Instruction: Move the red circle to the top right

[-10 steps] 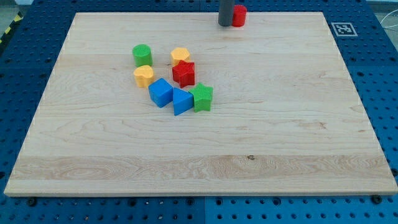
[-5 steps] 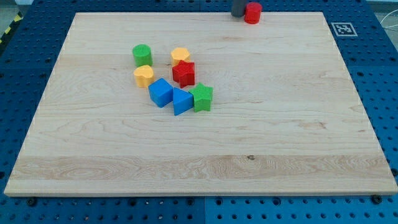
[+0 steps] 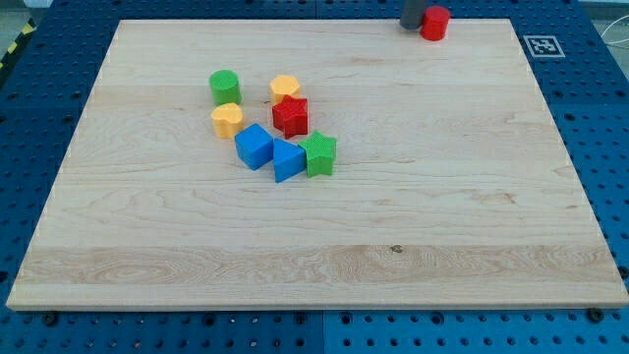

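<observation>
The red circle [image 3: 435, 23] stands at the board's top edge, right of centre in the view. My tip [image 3: 411, 25] is the dark rod's lower end, touching the red circle's left side. Only the rod's lowest part shows at the view's top edge.
A cluster sits left of centre: green circle [image 3: 225, 87], yellow hexagon [image 3: 285, 88], red star [image 3: 291, 116], yellow heart [image 3: 227, 120], blue cube [image 3: 255, 147], blue triangle [image 3: 287, 160], green star [image 3: 318, 154]. A marker tag [image 3: 542, 45] lies at the board's [image 3: 413, 216] top right corner.
My tip and the red circle have slid to the view's right along the top edge, about 60 pixels over the second. The cluster has not moved.
</observation>
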